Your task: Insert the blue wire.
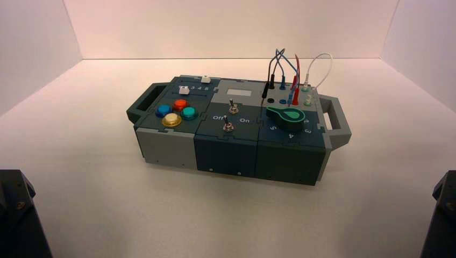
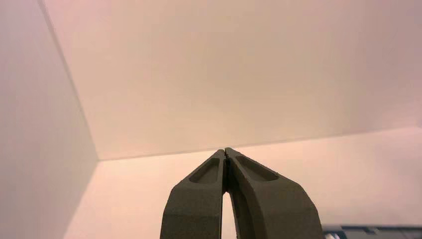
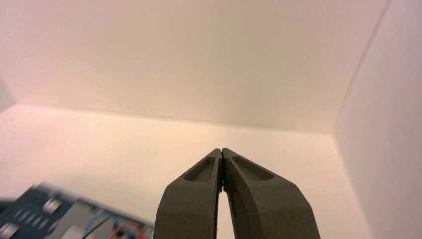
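Pale walls and a bright tabletop [image 1: 91, 161] surround the box [image 1: 166, 149], which sits slightly askew. Left gripper [image 2: 225, 149] near the front left, fingers together, nothing between; right gripper [image 3: 222, 149] near the front right, likewise closed and empty. Blue wire [image 1: 290, 63] at the box's far right, one plug upright at the rear of the jack panel, the other low beside the front row of sockets; cannot tell whether that one is seated. Main risk: snagging. Its loop crosses the dark wire [image 1: 270, 64] and runs close to the red wire [image 1: 298, 64], so a reaching gripper could hook a neighbour and tug its plug out. A grip on cable instead of plug would likely let it tilt and miss the socket.
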`<state>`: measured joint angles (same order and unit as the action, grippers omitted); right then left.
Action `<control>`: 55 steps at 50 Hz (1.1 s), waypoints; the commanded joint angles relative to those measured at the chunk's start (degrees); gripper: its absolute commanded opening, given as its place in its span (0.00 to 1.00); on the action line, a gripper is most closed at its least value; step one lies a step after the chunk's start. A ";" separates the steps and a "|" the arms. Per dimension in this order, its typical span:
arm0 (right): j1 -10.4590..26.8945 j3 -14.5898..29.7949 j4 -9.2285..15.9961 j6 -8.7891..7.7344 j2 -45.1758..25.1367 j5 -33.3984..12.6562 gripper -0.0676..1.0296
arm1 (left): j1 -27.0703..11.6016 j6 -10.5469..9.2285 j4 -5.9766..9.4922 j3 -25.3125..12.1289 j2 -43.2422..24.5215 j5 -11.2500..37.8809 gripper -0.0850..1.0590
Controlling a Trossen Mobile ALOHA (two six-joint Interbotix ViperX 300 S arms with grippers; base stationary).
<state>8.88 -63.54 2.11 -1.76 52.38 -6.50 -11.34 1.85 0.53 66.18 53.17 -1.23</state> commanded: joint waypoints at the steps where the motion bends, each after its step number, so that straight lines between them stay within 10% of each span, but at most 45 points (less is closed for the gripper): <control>1: 4.66 3.78 2.46 0.18 -2.99 -7.38 0.04 | -7.03 -0.09 0.18 -2.90 -2.37 4.39 0.04; 14: 5.10 4.75 4.39 0.18 -4.04 -16.44 0.04 | -16.52 -0.26 0.88 -4.57 -5.80 11.43 0.04; 41: 5.54 2.90 8.88 -0.18 -1.14 -26.28 0.04 | -24.08 -0.35 1.23 -6.15 -11.07 19.42 0.04; 55: 15.03 5.80 10.11 -0.09 -4.66 -29.79 0.04 | -24.61 -0.35 1.85 -5.80 -13.54 19.69 0.04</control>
<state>20.30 -60.82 11.43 -2.02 50.01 -35.60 -35.60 1.49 2.20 61.35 40.78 18.72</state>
